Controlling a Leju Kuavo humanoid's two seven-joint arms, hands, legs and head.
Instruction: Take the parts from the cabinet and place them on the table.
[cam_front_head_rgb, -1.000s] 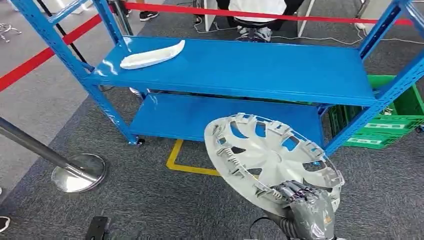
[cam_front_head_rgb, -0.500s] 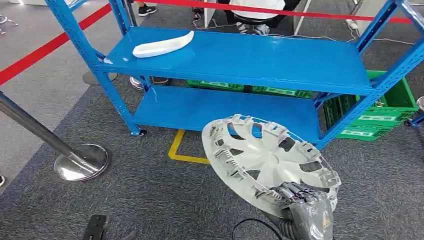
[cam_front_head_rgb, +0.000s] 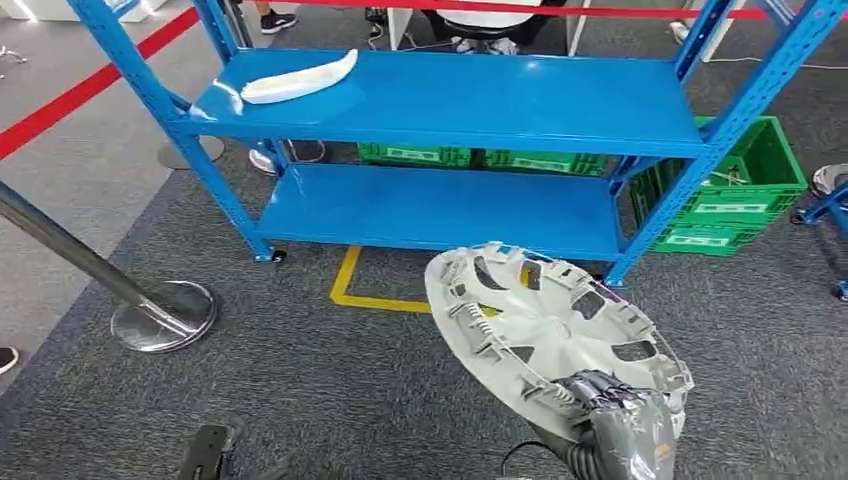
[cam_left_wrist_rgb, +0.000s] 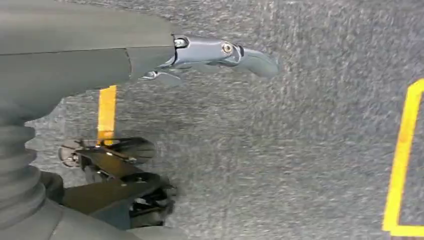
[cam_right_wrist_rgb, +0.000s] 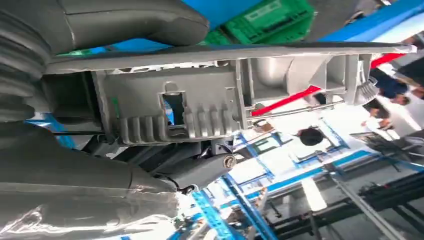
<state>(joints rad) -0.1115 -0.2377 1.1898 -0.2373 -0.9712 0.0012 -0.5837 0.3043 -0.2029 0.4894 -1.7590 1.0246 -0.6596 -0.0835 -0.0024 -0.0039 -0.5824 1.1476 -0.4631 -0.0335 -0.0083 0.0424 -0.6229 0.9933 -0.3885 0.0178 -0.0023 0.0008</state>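
Blue steel shelving (cam_front_head_rgb: 450, 100) is seen ahead of the right hand (cam_front_head_rgb: 625, 425), with a white curved part (cam_front_head_rgb: 300, 78) lying on its top shelf, well apart from the hand. Green crates (cam_front_head_rgb: 745, 195) are set behind the shelving, and a chrome stanchion base (cam_front_head_rgb: 163, 315) is seen off to the left. A grey wheel cover (cam_front_head_rgb: 550, 325) is gripped at its near rim by the right hand and is held tilted, its ribbed inner face turned up. The left hand (cam_left_wrist_rgb: 220, 52) hangs over grey carpet, its fingers extended, nothing held.
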